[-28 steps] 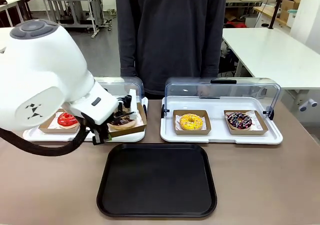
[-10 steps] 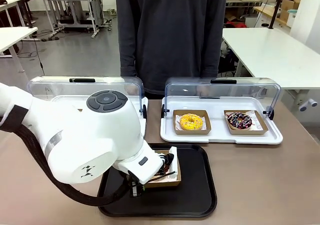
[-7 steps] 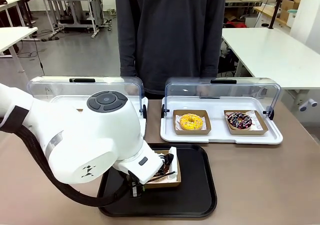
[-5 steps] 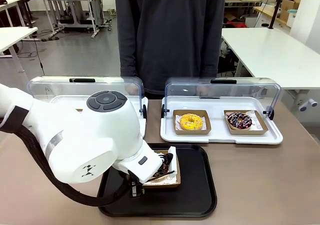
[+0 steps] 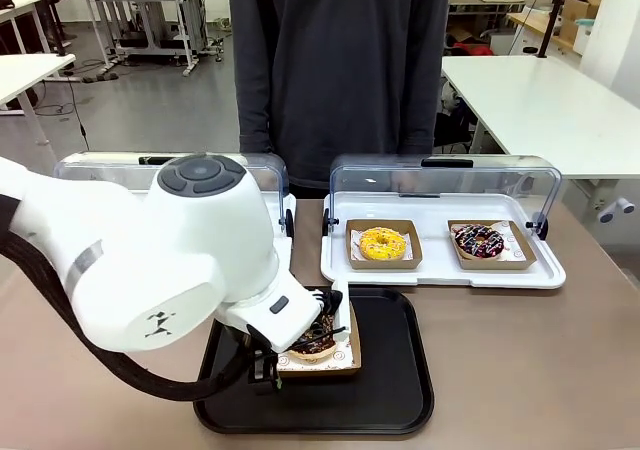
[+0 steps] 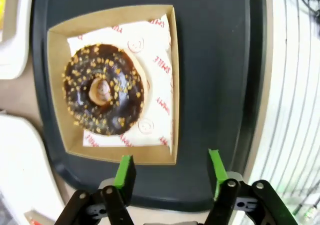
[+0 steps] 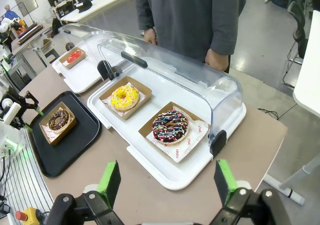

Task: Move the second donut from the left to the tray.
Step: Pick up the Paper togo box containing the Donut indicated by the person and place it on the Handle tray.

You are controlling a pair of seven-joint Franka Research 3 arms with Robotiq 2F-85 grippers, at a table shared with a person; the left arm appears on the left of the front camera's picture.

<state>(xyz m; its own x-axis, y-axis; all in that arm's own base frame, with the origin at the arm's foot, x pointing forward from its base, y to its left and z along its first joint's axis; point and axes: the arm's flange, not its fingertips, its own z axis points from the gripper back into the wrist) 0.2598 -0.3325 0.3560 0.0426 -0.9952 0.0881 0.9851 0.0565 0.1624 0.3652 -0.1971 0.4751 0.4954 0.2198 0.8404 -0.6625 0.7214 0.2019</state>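
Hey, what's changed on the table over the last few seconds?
The left hand carried the chocolate donut in its cardboard holder from the left white tray onto the black tray, let go and lifted, now open. The yellow donut and sprinkled donut stayed put.

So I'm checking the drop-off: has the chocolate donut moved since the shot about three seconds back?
Yes. The chocolate donut has moved toward the robot's side, from the left white lidded tray onto the black tray.
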